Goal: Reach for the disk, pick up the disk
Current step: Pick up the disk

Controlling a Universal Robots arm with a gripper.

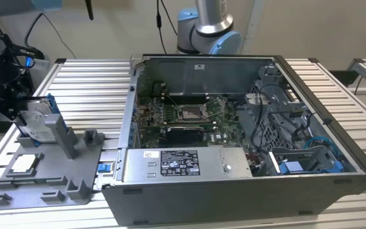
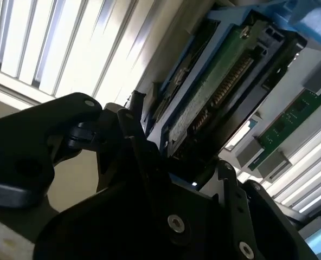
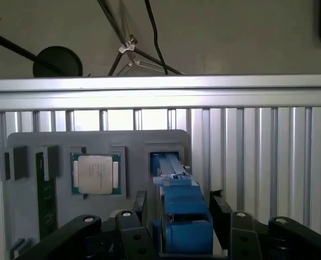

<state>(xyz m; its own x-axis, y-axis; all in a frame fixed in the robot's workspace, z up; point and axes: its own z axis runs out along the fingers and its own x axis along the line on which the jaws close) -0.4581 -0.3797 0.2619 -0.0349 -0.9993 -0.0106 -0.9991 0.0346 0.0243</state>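
The disk (image 3: 185,222) stands upright (blue-framed) between the 2 jaws, spread apart beside it.

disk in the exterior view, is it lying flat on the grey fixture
No, the disk stands upright on its edge in a slot of the grey fixture.

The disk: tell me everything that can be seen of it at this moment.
The disk is a flat silver metal drive with a white label, framed by a blue plastic carrier. It stands on edge in a slot of the grey fixture at the exterior view's left, beside the open computer case. The second wrist view shows a green circuit board on its other face. The hand straddles it, fingers either side, with a slim gap on one side.
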